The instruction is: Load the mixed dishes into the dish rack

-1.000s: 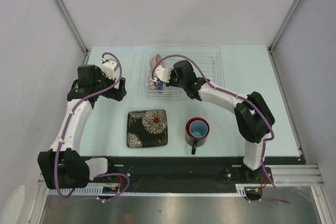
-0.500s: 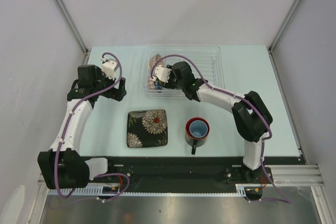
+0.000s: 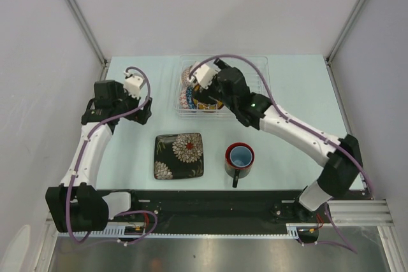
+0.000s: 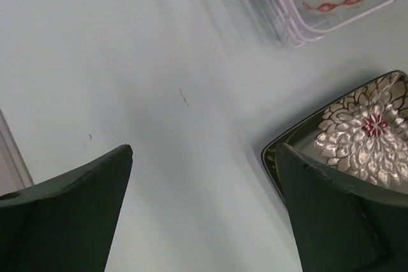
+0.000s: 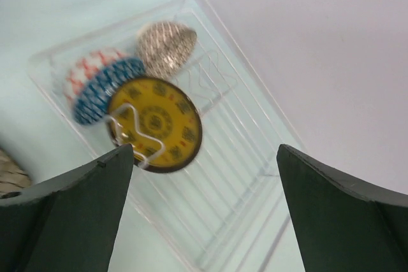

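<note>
Nearest me, the red mug (image 3: 240, 157) stands upright on the pale matte table (image 3: 299, 93), its inside glossy light blue and its handle pointing at the front edge. Near it to the left the square dark plate (image 3: 179, 156) lies flat, glazed with pale chrysanthemum blooms. Further back, the left gripper (image 4: 204, 157) hangs above bare tabletop, jaws spread wide with nothing between them. Farthest, the clear, thin-ribbed dish rack (image 3: 255, 68) holds the small blue-patterned bowl (image 5: 102, 92) tilted on edge against a red-patterned bowl (image 5: 83, 68), beside a tan bowl (image 5: 167, 44) and a round yellow-centred dish (image 5: 156, 125). The right gripper (image 5: 204, 151) hangs over them, jaws spread wide and empty.
</note>
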You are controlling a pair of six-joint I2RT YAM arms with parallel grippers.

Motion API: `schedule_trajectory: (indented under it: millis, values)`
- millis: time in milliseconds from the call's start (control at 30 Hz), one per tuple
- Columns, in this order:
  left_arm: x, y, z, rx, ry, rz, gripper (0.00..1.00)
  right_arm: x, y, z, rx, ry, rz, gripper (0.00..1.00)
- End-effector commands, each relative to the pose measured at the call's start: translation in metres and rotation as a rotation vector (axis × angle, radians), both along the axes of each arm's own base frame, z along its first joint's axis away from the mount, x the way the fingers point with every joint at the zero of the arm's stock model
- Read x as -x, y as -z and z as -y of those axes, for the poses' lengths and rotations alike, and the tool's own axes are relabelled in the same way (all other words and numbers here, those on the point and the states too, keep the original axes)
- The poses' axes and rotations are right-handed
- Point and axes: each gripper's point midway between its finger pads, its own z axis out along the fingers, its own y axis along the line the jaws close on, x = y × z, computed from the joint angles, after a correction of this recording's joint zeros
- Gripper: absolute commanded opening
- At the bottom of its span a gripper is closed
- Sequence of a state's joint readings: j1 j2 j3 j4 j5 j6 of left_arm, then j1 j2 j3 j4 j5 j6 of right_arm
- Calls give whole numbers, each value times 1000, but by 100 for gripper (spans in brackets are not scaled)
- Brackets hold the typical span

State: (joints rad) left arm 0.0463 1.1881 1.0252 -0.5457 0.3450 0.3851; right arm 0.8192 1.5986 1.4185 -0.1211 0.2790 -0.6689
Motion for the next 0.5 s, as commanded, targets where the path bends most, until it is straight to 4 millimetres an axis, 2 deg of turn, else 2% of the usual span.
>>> schedule_trajectory:
  millis: [0, 33, 67, 100, 133, 167, 267, 300, 333, 400, 433, 467]
  values:
    - [8, 4, -12, -117, 47, 52, 100, 50, -51, 10, -356, 85, -284, 100]
    - [14, 15, -11, -142, 86, 40, 100, 42, -46, 25, -462, 87, -410, 100]
    - [20, 21, -10, -154, 112, 29, 100, 83, -36, -6, -608, -134, -712, 100]
    - [29, 30, -9, -162, 136, 15, 100, 77, -47, -8, -762, -150, -763, 100]
    - [32, 35, -8, -189, 171, 17, 100, 77, -33, -5, -826, -127, -876, 100]
    - [38, 42, -8, -197, 187, -2, 100, 81, -10, -9, -880, -61, -1009, 100]
    - [55, 61, -10, -237, 228, -39, 100, 99, 34, -33, -870, -2, -1092, 100]
    - [63, 73, -10, -241, 240, -67, 100, 103, 38, -39, -873, 2, -1095, 100]
    - [66, 74, -12, -262, 251, -57, 100, 105, 53, -48, -864, 23, -1123, 100]
    - [75, 87, -15, -281, 260, -80, 100, 113, 67, -64, -862, 18, -1171, 100]
    - [78, 88, -15, -294, 272, -80, 100, 114, 83, -69, -847, 40, -1199, 100]
    - [81, 92, -15, -298, 278, -90, 100, 120, 89, -79, -840, 25, -1213, 100]
